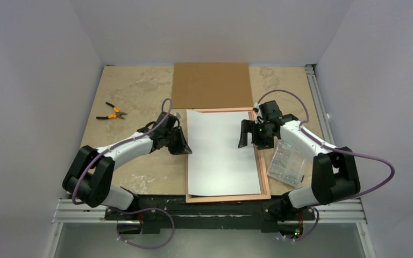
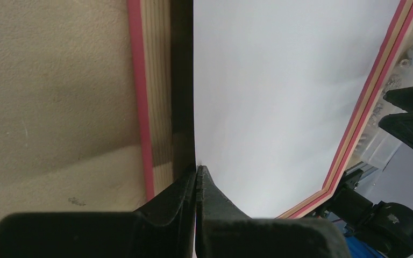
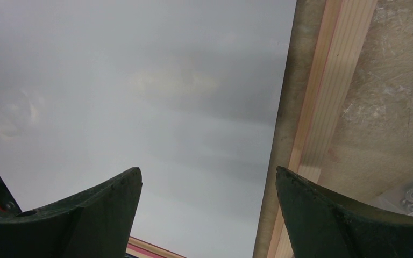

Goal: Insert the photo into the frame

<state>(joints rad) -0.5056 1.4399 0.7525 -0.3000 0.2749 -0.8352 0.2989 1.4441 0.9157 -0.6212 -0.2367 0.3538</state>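
Observation:
The photo [image 1: 223, 153] lies white side up over the frame [image 1: 226, 198], which rests back side up, tan wood with a pink outer edge. The sheet's left edge overhangs the frame's left rail [image 2: 153, 80] and is lifted a little, casting a dark shadow. My left gripper [image 1: 183, 145] is shut on that left edge; in the left wrist view its fingertips [image 2: 196, 169] meet right at the sheet's [image 2: 274, 97] border. My right gripper [image 1: 251, 141] hovers open over the photo's right side, one finger above the white sheet [image 3: 140, 80], the other above the frame's right rail [image 3: 328, 97].
A brown backing board [image 1: 211, 85] lies just beyond the frame at the back. Orange-handled pliers [image 1: 111, 112] sit at the far left. A clear plastic box of hardware [image 1: 286, 164] lies right of the frame, beside my right arm. A metal rail [image 1: 317, 102] runs along the right edge.

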